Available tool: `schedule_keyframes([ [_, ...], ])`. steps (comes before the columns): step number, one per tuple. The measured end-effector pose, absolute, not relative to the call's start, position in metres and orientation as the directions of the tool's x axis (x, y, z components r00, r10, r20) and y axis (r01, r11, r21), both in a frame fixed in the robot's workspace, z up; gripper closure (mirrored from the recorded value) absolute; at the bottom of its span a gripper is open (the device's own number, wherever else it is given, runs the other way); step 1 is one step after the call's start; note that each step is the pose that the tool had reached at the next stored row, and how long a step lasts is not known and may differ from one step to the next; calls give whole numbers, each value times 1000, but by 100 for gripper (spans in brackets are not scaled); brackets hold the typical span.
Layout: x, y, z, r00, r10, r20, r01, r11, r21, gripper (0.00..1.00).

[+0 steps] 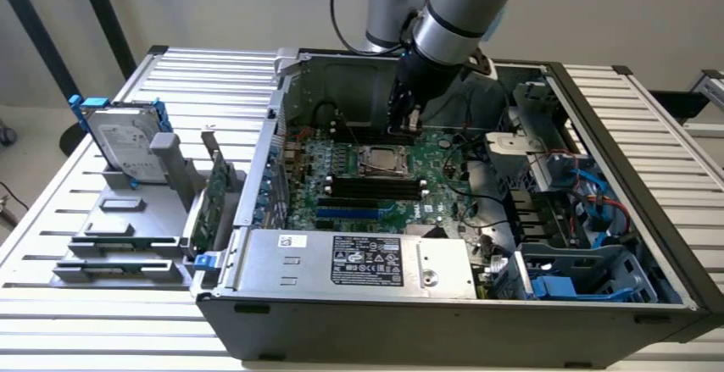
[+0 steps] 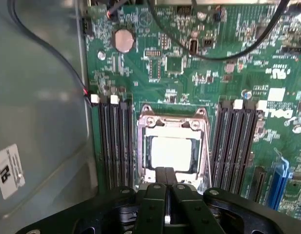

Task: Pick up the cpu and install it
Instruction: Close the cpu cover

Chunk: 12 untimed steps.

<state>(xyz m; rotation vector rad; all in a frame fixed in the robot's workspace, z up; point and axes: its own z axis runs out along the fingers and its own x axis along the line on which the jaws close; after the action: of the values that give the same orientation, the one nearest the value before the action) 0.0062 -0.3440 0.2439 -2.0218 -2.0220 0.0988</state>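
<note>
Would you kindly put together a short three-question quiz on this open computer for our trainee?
1. True or false: the gripper holds the cpu lifted clear of the board.
2. Where is the hard drive?
A. inside the case
B. upright in the grey holder, to the exterior view's left of the case
C. in the gripper
3. Fill in: the gripper's fingers are ____ (open or shut).

Key:
1. False. The cpu lies in the socket.
2. B
3. shut
</note>
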Motion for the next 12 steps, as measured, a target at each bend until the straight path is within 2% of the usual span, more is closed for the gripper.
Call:
schedule_keyframes([
  [12, -12, -345, 230, 18, 989, 149, 967, 21, -254, 89],
])
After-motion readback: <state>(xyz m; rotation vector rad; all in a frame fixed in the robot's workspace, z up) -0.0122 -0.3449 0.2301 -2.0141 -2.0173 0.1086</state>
